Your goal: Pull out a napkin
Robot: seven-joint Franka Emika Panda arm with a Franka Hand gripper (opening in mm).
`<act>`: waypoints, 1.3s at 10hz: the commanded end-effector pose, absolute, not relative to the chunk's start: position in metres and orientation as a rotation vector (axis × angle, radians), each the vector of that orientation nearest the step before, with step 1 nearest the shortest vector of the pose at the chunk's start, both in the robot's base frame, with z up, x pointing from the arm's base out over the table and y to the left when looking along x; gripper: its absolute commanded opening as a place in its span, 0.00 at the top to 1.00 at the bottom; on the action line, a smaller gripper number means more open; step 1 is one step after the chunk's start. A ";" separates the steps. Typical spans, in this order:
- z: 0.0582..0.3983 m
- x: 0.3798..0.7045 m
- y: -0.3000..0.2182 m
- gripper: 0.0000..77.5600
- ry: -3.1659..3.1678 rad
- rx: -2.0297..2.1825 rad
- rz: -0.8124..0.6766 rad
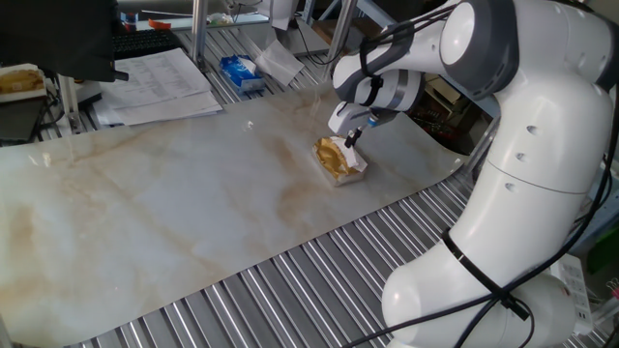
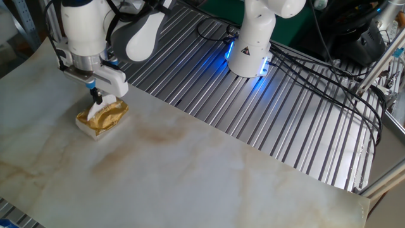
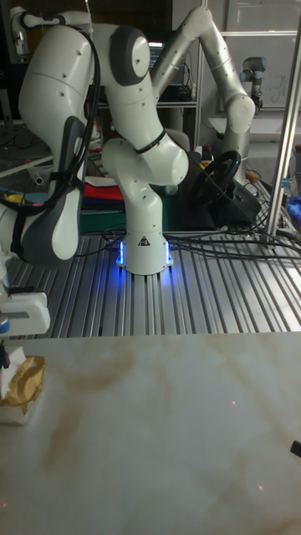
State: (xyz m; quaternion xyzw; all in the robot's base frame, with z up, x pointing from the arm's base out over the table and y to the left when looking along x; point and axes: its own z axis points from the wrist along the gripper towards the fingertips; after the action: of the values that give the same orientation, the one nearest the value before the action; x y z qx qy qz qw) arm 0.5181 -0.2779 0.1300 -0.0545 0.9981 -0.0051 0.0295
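Note:
A small gold-brown pack point(image 1: 338, 160) lies on the marbled mat, toward its far right in one fixed view and at the left point(image 2: 104, 118) in the other. A bit of white napkin point(image 2: 94, 110) sticks up from the pack's top. My gripper point(image 2: 97, 98) points straight down over the pack, its dark fingers pinched together on that napkin tip. One fixed view shows the same gripper point(image 1: 352, 138) just above the pack's far end. In the tall view only the pack point(image 3: 25, 383) and the gripper's edge point(image 3: 4, 355) show at the left border.
Printed paper sheets point(image 1: 160, 82) and a blue packet point(image 1: 239, 72) lie at the back left. The mat point(image 1: 174, 213) rests on a ribbed metal table point(image 2: 297, 120). My own arm's base point(image 2: 252, 44) with cables stands behind.

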 end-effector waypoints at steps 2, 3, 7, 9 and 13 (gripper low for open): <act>0.155 0.522 -0.277 0.98 3.097 -0.160 -0.016; 0.157 0.522 -0.276 0.98 3.098 -0.159 -0.014; 0.173 0.522 -0.276 0.98 3.116 -0.153 -0.013; 0.180 0.522 -0.273 0.98 3.119 -0.150 -0.012; 0.184 0.523 -0.270 0.98 3.119 -0.142 -0.011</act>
State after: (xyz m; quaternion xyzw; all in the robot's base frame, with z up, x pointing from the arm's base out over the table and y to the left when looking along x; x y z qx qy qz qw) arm 0.5220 -0.2699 0.1800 -0.0460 0.9989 -0.0023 0.0083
